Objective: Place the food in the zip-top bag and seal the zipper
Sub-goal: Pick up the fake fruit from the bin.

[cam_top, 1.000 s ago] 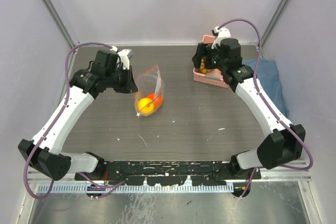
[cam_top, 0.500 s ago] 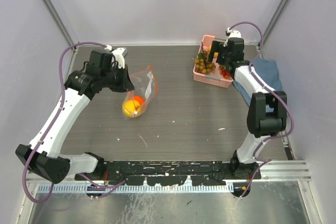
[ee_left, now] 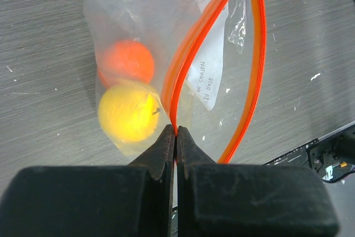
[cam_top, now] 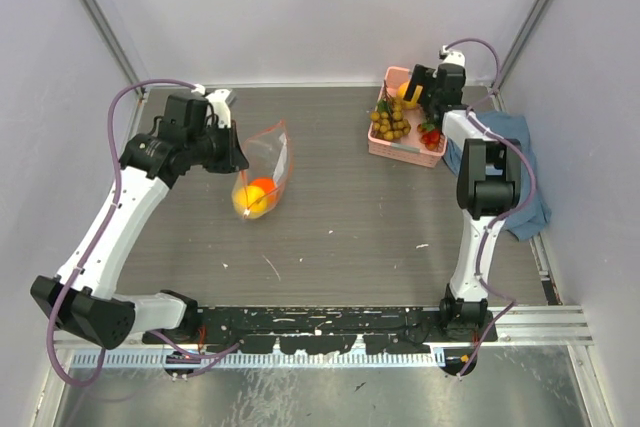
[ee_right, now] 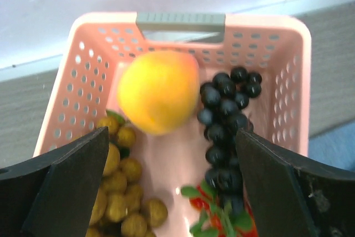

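Observation:
The clear zip-top bag (cam_top: 262, 169) lies left of centre with a yellow ball (ee_left: 126, 110) and an orange ball (ee_left: 126, 61) inside. Its orange-red zipper (ee_left: 252, 54) gapes open in a loop. My left gripper (ee_left: 176, 131) is shut on one side of the zipper strip; it also shows in the top view (cam_top: 228, 159). My right gripper (ee_right: 171, 137) is open and empty above the pink basket (ee_right: 83, 59), seen from above at the back right (cam_top: 418, 97). The basket holds a yellow-orange fruit (ee_right: 158, 90), dark berries (ee_right: 224, 120), a brownish grape bunch (ee_right: 125, 192) and a red fruit with green top (ee_right: 222, 215).
The pink basket (cam_top: 405, 150) stands at the back right by the wall. A blue cloth (cam_top: 520, 162) lies to its right along the table edge. Walls close in the back and both sides.
My left gripper has pulled the bag's mouth a little to the left. My right arm has folded upright and its gripper has shifted right and back over the basket.

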